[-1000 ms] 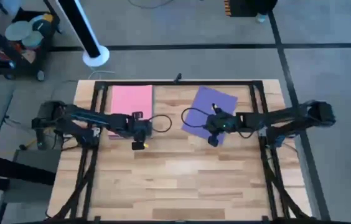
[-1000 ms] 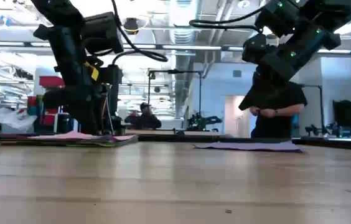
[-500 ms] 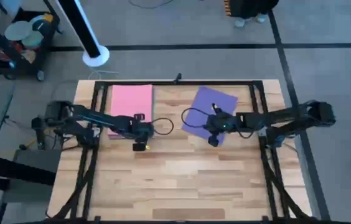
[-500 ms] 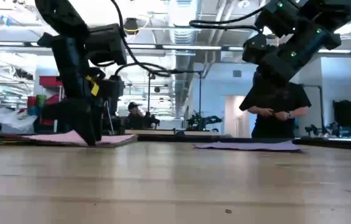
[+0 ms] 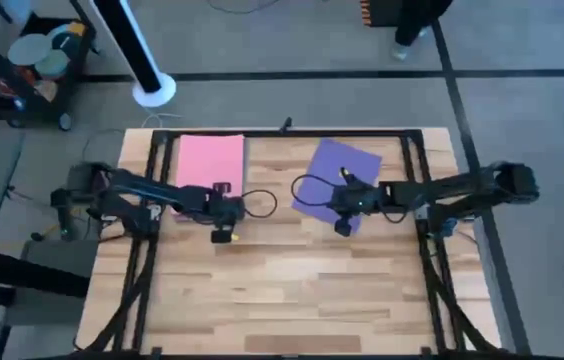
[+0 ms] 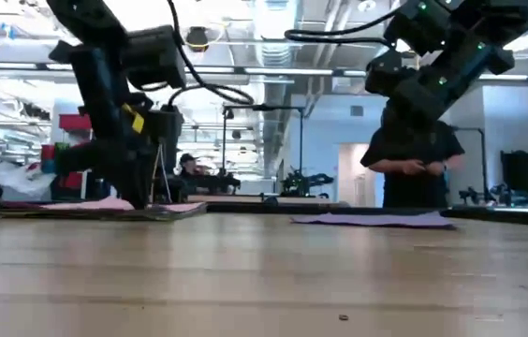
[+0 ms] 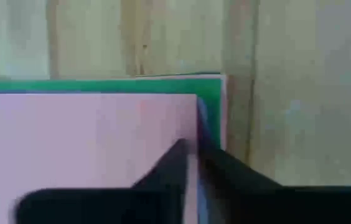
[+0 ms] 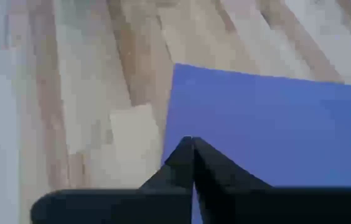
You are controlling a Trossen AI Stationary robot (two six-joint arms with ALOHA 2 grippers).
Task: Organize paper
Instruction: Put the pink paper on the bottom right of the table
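A stack of paper with a pink sheet (image 5: 210,165) on top lies at the table's far left. A green sheet (image 7: 101,86) and a blue edge (image 7: 201,121) peek out beneath the pink one. My left gripper (image 5: 224,214) is down at the stack's near right corner, shut on the pink sheet (image 7: 70,143). A single purple sheet (image 5: 337,172) lies flat and askew at the far middle. My right gripper (image 5: 340,212) is shut and hangs above the purple sheet's near left edge (image 8: 169,112), touching nothing. My left gripper has the pink sheet's near edge (image 7: 196,127), close to its near right corner, between its two fingers (image 7: 169,165). The fingers come from above, slanting toward the table's right. A sliver of pink (image 7: 191,186) shows between them. The rest of the sheet lies flat on the stack.
Black frame rails (image 5: 147,290) run along both table sides and the far edge. The near half of the wooden top (image 5: 282,290) is bare. A person in black (image 6: 416,178) stands beyond the far edge, and a cart (image 5: 32,60) is off the far left corner.
My left gripper has dipped down onto the pink stack's near right corner, and its arm has leaned over and then straightened a little. My right gripper and the purple sheet have kept still.
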